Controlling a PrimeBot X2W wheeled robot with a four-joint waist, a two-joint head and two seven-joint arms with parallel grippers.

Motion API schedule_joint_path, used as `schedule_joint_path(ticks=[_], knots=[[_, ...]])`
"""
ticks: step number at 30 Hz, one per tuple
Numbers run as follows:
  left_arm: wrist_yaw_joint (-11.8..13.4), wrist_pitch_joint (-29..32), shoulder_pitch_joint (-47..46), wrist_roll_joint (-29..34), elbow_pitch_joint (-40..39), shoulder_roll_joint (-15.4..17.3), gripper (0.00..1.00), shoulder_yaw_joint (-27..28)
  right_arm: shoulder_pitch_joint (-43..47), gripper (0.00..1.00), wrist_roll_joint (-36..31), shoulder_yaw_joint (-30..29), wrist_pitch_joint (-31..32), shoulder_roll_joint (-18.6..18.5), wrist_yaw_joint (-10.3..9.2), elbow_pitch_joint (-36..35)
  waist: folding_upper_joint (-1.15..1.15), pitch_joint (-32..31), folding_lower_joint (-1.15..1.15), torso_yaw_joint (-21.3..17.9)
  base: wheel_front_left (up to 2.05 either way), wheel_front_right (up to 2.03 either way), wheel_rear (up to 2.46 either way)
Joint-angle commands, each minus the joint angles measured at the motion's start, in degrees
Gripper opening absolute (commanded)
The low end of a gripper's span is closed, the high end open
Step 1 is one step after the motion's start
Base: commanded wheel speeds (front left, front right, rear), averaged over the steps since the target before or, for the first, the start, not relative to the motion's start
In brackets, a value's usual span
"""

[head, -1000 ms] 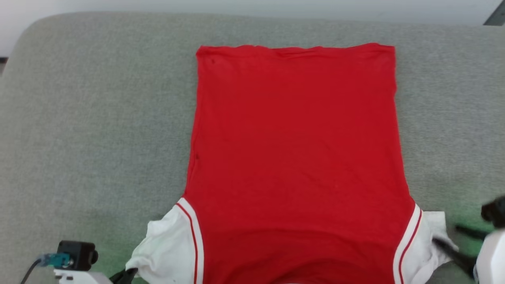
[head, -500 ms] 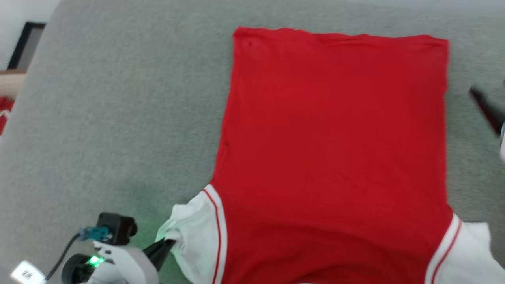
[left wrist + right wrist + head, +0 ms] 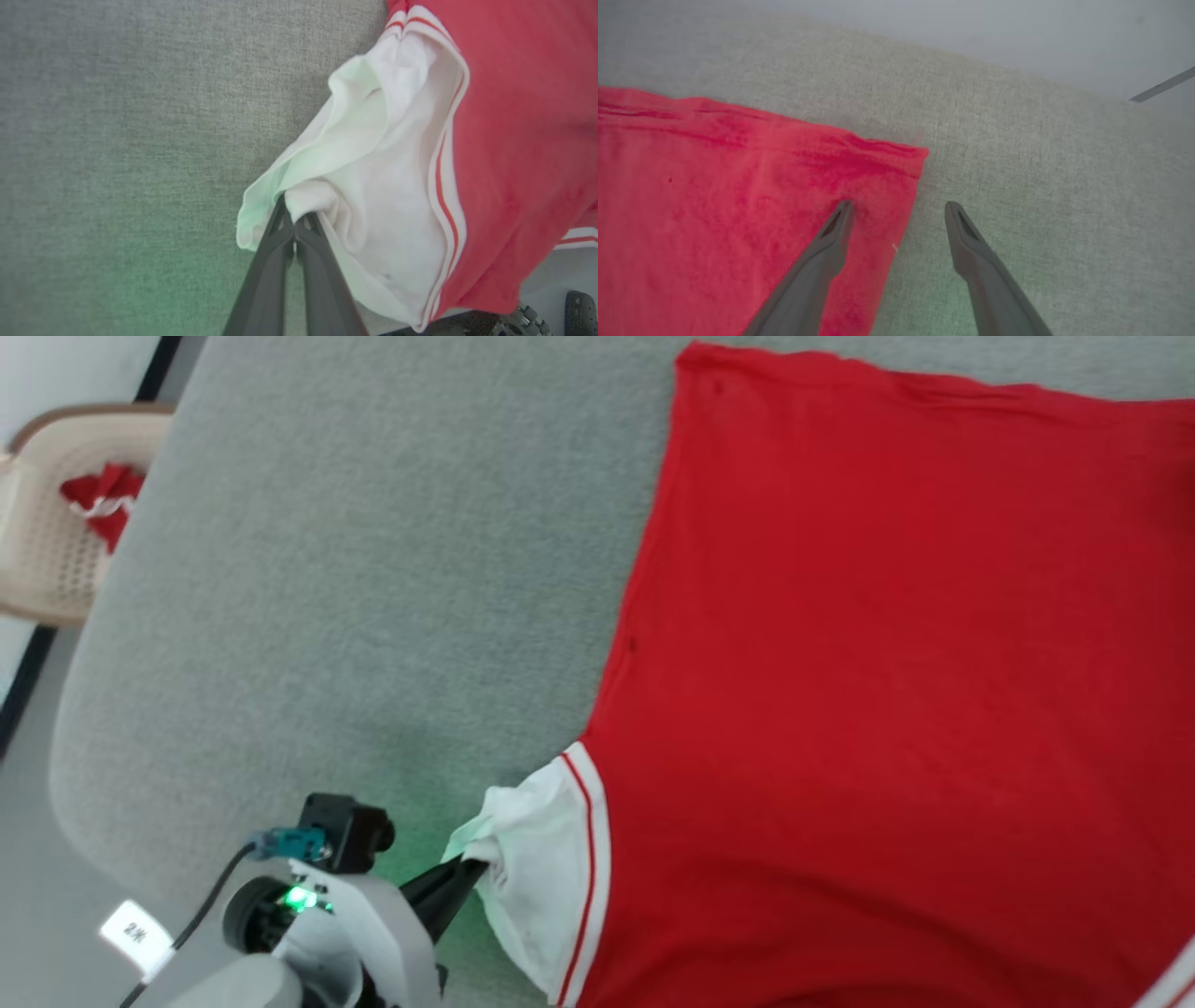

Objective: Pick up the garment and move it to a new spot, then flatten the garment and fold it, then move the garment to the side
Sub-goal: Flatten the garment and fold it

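Observation:
The garment, a red T-shirt with white sleeves, lies spread flat with its plain red side up on the grey padded surface. At the lower left of the head view my left gripper is shut on the bunched edge of the white sleeve. In the left wrist view the gripper pinches a fold of that sleeve. My right gripper stands open over the garment's side edge near a hem corner, one finger over the red cloth, the other over the grey surface.
A beige plastic basket holding a red cloth stands beyond the surface's rounded left edge. Pale floor runs along that edge. Grey surface lies open to the left of the garment.
The head camera has turned left, shifting the whole picture right. My right gripper left the right sleeve and rose to the far hem corner. The left gripper keeps its hold on the sleeve.

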Motion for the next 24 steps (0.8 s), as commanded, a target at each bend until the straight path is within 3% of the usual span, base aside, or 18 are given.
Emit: schedule_joint_path(ticks=[1, 8, 9, 10, 16, 24], knots=[[-0.37, 0.14, -0.64, 0.28, 0.55, -0.67, 0.0, -0.35, -1.22, 1.0, -0.95, -0.69, 0.26, -0.14, -0.1, 1.45, 0.0, 2.05, 0.0, 2.42, 0.0, 0.0, 0.0], [-2.42, 0.14, -2.6, 0.67, 3.84, -2.98, 0.0, -1.21, -4.08, 1.0, -4.92, -5.3, 5.31, 1.67, -0.08, 13.4, 0.0, 3.32, 0.0, 4.68, 0.0, 0.0, 0.0], [-2.58, 0.06, -2.65, 0.64, 4.31, -3.16, 0.0, -1.24, -3.85, 0.27, -5.94, -4.78, 6.43, 1.96, -0.08, 14.67, 0.0, 3.32, 0.0, 4.75, 0.0, 0.0, 0.0], [-2.63, -0.04, -2.6, 0.54, 4.76, -3.28, 0.0, -1.22, -3.47, 0.0, -6.61, -4.44, 7.4, 1.85, -0.08, 15.82, 0.0, 3.3, 0.0, 4.75, 0.0, 0.0, 0.0], [-2.62, -0.59, -2.02, -0.06, 6.84, -3.0, 0.0, -0.79, -4.5, 0.0, -9.69, -5.33, 6.04, 1.35, -0.1, 17.53, 0.0, 2.12, 0.0, 3.33, 0.0, 0.0, 0.0], [-1.13, -0.92, -0.36, -0.6, 6.84, -0.3, 0.0, 0.26, -3.84, 0.0, -5.0, 3.77, 7.82, 2.1, -0.1, 14.11, 0.0, -1.96, 0.0, -2.05, 0.0, 0.0, 0.0]])
